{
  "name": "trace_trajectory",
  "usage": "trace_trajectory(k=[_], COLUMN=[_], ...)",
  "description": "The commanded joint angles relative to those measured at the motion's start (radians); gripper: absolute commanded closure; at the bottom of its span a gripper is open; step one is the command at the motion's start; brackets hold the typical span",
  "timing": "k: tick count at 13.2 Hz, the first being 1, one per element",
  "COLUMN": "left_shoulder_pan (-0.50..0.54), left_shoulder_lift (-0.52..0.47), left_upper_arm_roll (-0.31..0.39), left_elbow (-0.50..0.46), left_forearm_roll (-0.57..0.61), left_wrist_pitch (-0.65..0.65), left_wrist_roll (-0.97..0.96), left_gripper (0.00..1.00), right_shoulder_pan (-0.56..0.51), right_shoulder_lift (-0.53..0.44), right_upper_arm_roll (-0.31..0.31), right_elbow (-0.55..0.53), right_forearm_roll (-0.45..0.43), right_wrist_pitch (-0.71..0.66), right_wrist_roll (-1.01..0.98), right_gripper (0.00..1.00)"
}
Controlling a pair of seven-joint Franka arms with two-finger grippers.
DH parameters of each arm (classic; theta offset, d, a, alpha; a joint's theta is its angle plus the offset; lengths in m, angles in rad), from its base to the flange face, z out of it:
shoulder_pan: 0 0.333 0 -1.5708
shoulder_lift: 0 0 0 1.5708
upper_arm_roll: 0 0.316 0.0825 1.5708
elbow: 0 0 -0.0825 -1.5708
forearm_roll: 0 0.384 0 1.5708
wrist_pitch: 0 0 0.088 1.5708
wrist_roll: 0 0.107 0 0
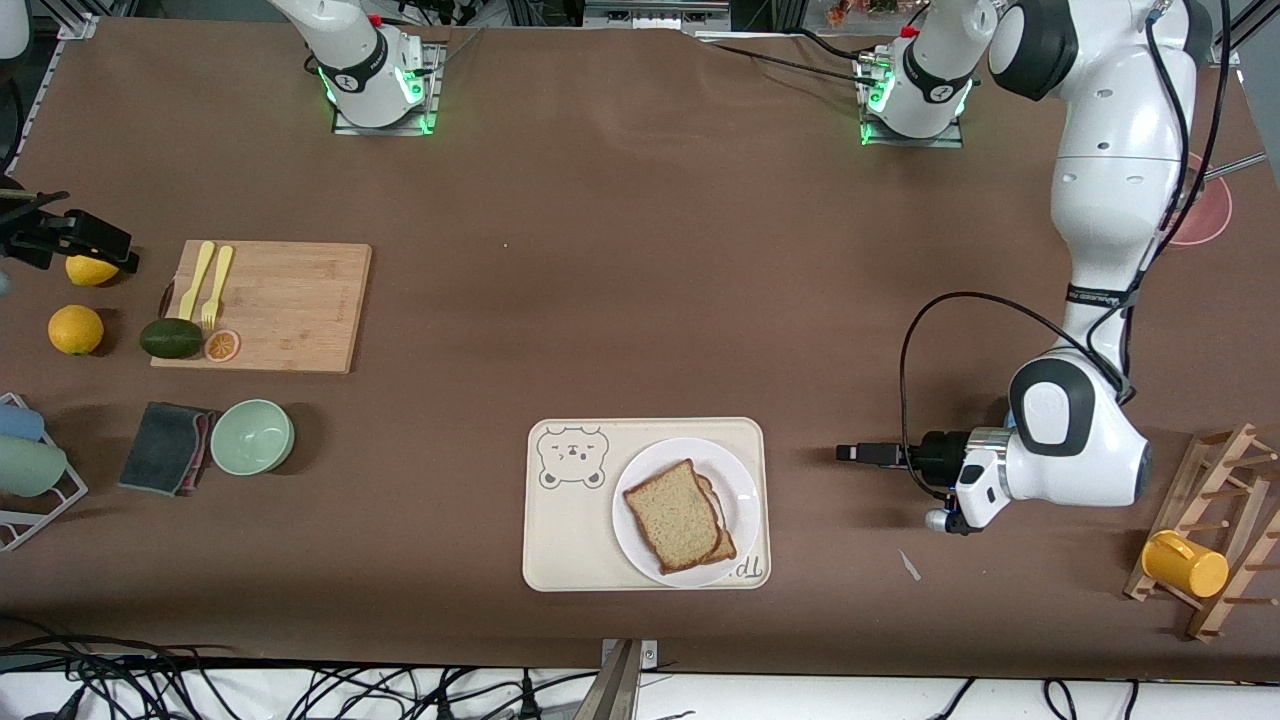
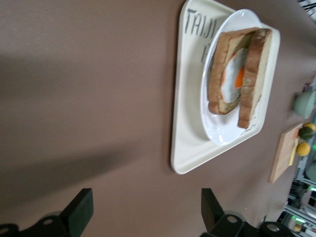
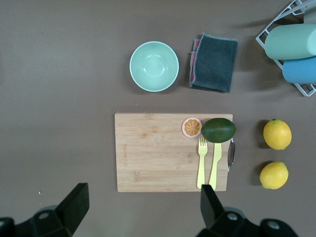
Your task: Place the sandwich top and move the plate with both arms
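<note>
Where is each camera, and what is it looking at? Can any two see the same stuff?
Front view: high across the table, facing both arms; the left tool hangs low over the table beside the tray, open.
Left wrist view: on the left arm, looking along the table at the sandwich top on the plate; its own fingertips show.
Right wrist view: on the right arm, looking down on the cutting board; the open right tool shows.
Shared: front and left wrist views both show the sandwich; all three show the board.
</note>
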Motion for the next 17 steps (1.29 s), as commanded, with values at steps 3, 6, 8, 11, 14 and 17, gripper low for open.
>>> trace_trajectory(k=[3,6,8,11,14,17], left_shoulder_pan=[0.070,0.074,0.074,0.090,0.091,0.093], left_shoulder_lift=[-0.105,-0.145,-0.214,-0.268,-0.282,-0.302], left_upper_arm_roll=[0.000,-0.003,-0.001,-0.001,-0.003,-0.003], left_elbow=[-0.050,-0.052,-0.089,-0.109,-0.106,-0.109], left_forearm_roll=[0.127,0.213,0.258,0.270,0.269,0.272], left_wrist_pitch=[-0.094,-0.124,-0.136,-0.190,-0.191,-0.193], left_wrist_roll=[-0.028,-0.107,-0.141,-0.150,-0.207,-0.209], left_gripper=[0.01,0.01,0.01,0.01,0.01,0.01], right_shoulder_pan=[-0.005,-0.007,-0.007,-0.005,-0.004,-0.001], right_shoulder_lift=[0.006,0.006,0.006,0.005,0.005,0.005], right_upper_arm_roll=[0.003,0.003,0.003,0.003,0.004,0.006], right_elbow=[0.019,0.019,0.019,0.019,0.019,0.019], right_forearm_roll=[-0.006,-0.006,-0.006,-0.006,-0.006,-0.006], right_wrist_pitch=[-0.017,-0.017,-0.017,-0.017,-0.017,-0.017], right_wrist_roll=[0.004,0.004,0.004,0.004,0.004,0.010], right_gripper=[0.00,0.00,0.00,0.00,0.00,0.00])
